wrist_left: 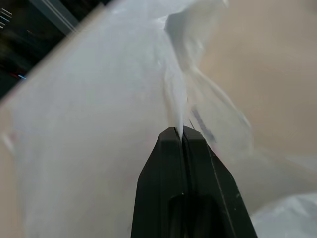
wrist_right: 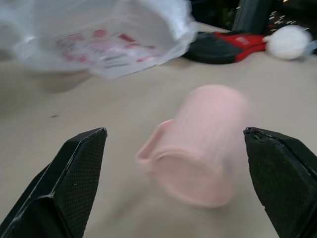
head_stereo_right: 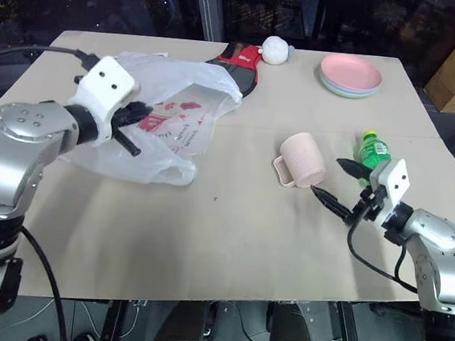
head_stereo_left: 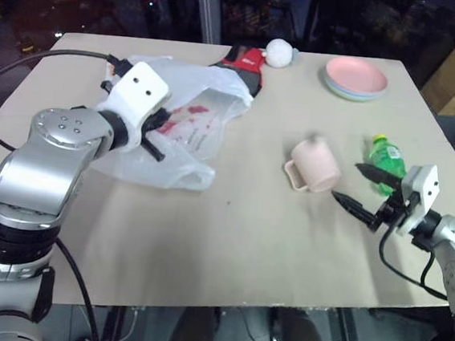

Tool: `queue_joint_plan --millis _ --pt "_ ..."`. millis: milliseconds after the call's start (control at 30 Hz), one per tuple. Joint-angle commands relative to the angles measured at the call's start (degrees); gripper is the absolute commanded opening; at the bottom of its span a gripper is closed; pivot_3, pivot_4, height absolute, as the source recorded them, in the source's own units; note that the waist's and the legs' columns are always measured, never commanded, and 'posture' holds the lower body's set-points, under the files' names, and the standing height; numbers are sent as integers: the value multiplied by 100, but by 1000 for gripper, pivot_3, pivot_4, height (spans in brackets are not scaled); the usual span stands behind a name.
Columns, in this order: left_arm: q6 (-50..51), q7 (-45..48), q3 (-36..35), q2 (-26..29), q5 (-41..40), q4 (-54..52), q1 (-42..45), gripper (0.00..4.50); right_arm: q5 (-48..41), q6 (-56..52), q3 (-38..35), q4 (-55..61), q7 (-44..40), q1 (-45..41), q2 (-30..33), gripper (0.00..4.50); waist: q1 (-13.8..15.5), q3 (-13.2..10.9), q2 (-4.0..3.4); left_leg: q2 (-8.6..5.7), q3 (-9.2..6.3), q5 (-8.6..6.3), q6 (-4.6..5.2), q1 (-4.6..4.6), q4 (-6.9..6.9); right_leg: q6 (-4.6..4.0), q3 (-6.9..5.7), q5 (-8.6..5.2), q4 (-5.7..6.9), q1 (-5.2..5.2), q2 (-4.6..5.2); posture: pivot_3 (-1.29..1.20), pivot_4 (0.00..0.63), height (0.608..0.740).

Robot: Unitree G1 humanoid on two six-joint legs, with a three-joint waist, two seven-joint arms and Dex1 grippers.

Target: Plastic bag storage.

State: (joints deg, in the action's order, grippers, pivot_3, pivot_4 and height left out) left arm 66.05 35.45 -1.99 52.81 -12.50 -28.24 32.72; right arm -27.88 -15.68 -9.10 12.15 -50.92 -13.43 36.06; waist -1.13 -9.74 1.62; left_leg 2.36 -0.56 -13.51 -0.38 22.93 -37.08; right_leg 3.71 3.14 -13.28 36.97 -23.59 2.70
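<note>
Item: plastic bag [head_stereo_left: 185, 126], lying crumpled at the table's [head_stereo_left: 228, 243] far left. Left claw [wrist_left: 179, 133] was clamped tight on a fold of film; right claw [wrist_right: 176, 186] gaped wide, empty, facing a pink mug [head_stereo_left: 315, 164]. Advised: lift slowly, gather slack with the free claw, avoid tearing.

Pink mug [head_stereo_left: 315, 164] before right hand [head_stereo_left: 362, 191]

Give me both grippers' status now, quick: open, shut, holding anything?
Left gripper: shut, jaws pinching a fold of the thin translucent white plastic bag with red print.
Right gripper: open, holding nothing, jaws either side of the tipped pink plastic mug ahead.
</note>
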Motion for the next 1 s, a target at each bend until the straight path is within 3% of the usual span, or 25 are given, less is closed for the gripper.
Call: queue_joint_plan --millis 33,233,433,667,1000 --pt "168 -52 -320 59 -107 -225 126 29 341 -175 686 819 -166 -368 295 4500 7 -2 -1 0 0 0 0 0 0 0 0 0 0 0 0 0 150 740" --pt "419 -308 -291 -263 -243 -441 45 29 1492 -1529 1584 1016 1140 -1050 281 4500 43 -7 8 -1 -4 0 0 12 -11 0 -5 0 -2 0 2 0 150 740" --pt "496 -478 -374 -327 -286 -453 -26 29 1062 -2499 2082 1568 621 -1271 374 4500 35 -9 12 -1 -13 0 0 23 -15 -1 -12 0 -1 -8 2 0 150 740" --pt "502 -480 -418 -257 -394 -412 69 29 1884 -3472 2859 160 1620 -1885 -452 4500 1 -13 16 -1 -9 0 0 20 -17 -2 -9 2 3 -9 2 0 150 740" --pt "609 -465 -720 75 -552 -562 -60 29 2469 -4282 2984 -530 2523 -2466 -1337 4500 -2 -11 20 -1 -12 0 0 18 -13 -2 -12 2 9 -11 2 0 150 740"
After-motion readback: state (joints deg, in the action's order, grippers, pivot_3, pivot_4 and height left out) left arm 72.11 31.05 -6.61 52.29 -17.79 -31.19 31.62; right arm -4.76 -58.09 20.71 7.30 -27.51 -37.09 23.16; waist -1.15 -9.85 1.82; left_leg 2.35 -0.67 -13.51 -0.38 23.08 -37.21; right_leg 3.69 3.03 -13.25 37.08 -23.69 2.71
